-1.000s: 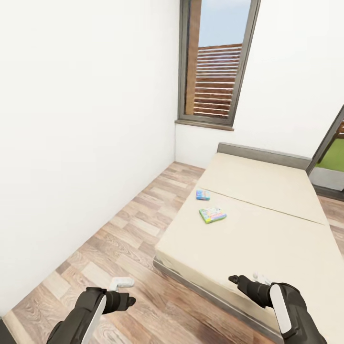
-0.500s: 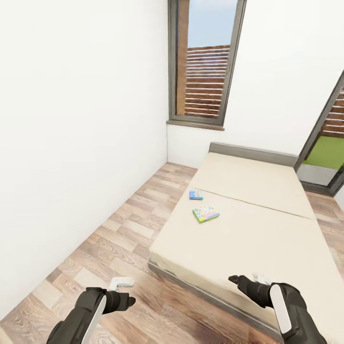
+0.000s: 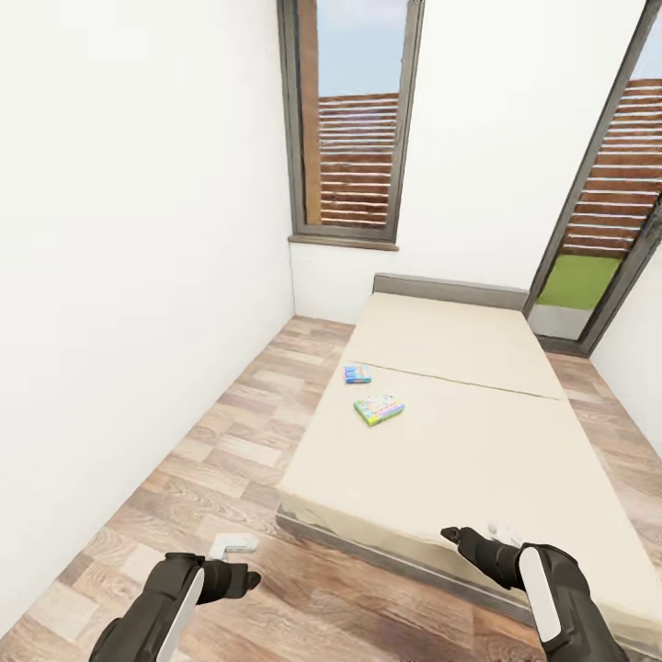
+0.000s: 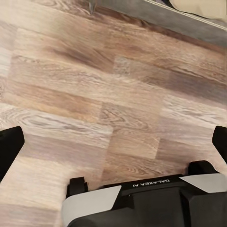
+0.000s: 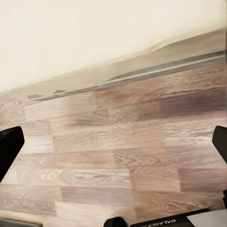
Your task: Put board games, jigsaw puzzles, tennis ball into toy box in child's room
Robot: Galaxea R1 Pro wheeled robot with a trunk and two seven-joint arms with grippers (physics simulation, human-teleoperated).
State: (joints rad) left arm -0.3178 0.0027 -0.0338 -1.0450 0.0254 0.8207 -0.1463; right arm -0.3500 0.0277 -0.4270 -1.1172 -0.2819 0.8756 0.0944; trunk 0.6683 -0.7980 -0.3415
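Both the left gripper (image 3: 241, 544) and right gripper (image 3: 478, 533) hang wide and empty over the wood floor (image 3: 211, 460) as before, while the camera has panned, leaving the 2 board games (image 3: 378, 408) lying left-of-middle on the bed (image 3: 478, 441).

Head camera overlooks the bed (image 3: 478, 441); both wrist cameras face floor (image 4: 113, 94).

Both arms low and forward, left tool (image 3: 241, 550) and right tool (image 3: 478, 531) spread wide
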